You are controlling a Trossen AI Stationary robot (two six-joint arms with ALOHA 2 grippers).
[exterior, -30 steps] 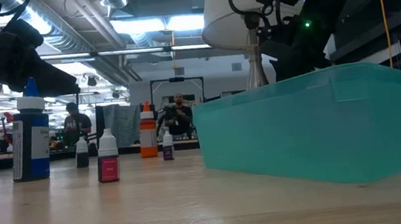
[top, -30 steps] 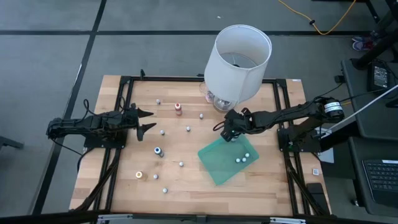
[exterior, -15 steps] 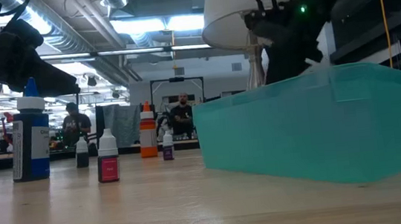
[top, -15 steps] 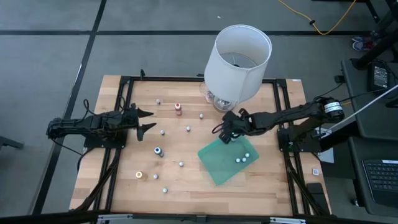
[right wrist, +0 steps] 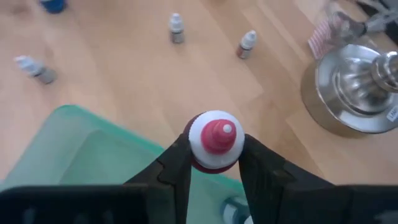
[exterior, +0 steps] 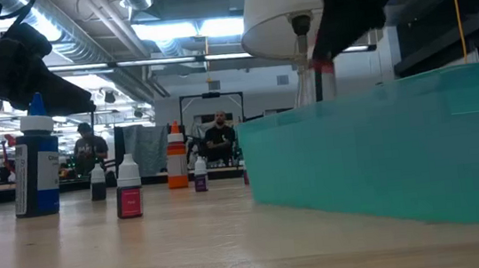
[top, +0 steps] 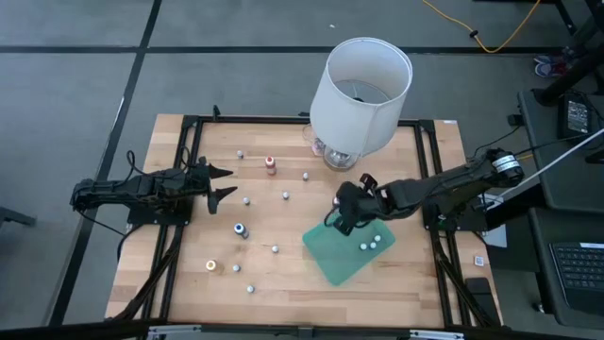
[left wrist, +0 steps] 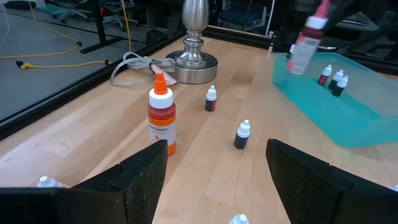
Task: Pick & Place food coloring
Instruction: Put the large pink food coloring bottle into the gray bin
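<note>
My right gripper (top: 341,217) is shut on a small food coloring bottle (right wrist: 214,140) with a white cap and a red tip. It holds the bottle in the air over the far left edge of the green tray (top: 344,250). The left wrist view shows the bottle (left wrist: 303,46) hanging above the tray's rim (left wrist: 298,93). A few tiny bottles (top: 373,242) lie in the tray. More bottles stand upright on the wooden table, among them an orange one (top: 271,165) and a blue-topped one (top: 241,229). My left gripper (top: 223,183) waits open at the table's left. My right gripper pinches the bottle at its white cap (right wrist: 194,148), one finger (right wrist: 174,167) on each side. The fingers slant down from the table's right. The bottle hangs below them, roughly upright with its red tip up, clear of the table and the tray.
A big white lamp (top: 363,85) stands at the far edge, its metal base (right wrist: 354,87) just beyond the tray. A yellow-topped bottle (top: 211,266) and several tiny bottles dot the table's middle and near side. Black frame rails run along both table sides.
My right gripper has risen from beside the tray's far corner and has moved toward the near edge, over the tray's far left rim. The bottle has gone with it and now hangs clear of the table.
</note>
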